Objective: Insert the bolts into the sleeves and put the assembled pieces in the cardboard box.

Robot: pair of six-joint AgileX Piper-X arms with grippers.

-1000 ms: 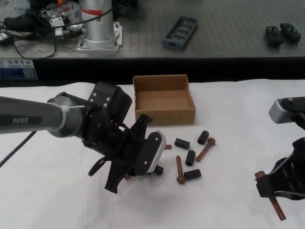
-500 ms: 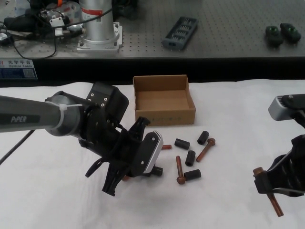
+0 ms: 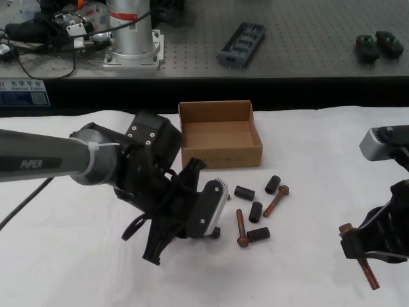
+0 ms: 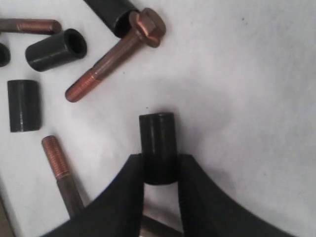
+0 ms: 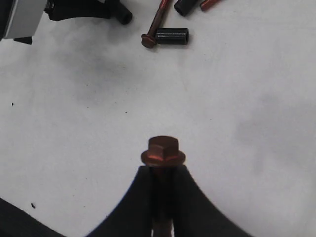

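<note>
My left gripper (image 4: 160,165) is shut on a black sleeve (image 4: 158,140) that lies on the white cloth; in the high view the left gripper (image 3: 208,225) sits low beside the pile. Around it lie loose copper bolts (image 4: 116,54) and other sleeves (image 4: 56,49). At the right, above the cloth, my right gripper (image 5: 162,173) is shut on a copper bolt (image 5: 163,152) with its hex head sticking out past the fingertips. In the high view that held bolt (image 3: 359,257) points down from the right gripper (image 3: 363,246). The cardboard box (image 3: 223,157) stands open behind the pile.
Loose sleeves (image 3: 244,192) and bolts (image 3: 276,200) are scattered in front of the box. Behind the cloth runs a perforated bench with a metal post (image 3: 131,29) and a black rack (image 3: 241,42). Loose parts lie between the two arms.
The left arm has shifted a little to the right, toward the loose parts. The right gripper with its bolt has barely moved.
</note>
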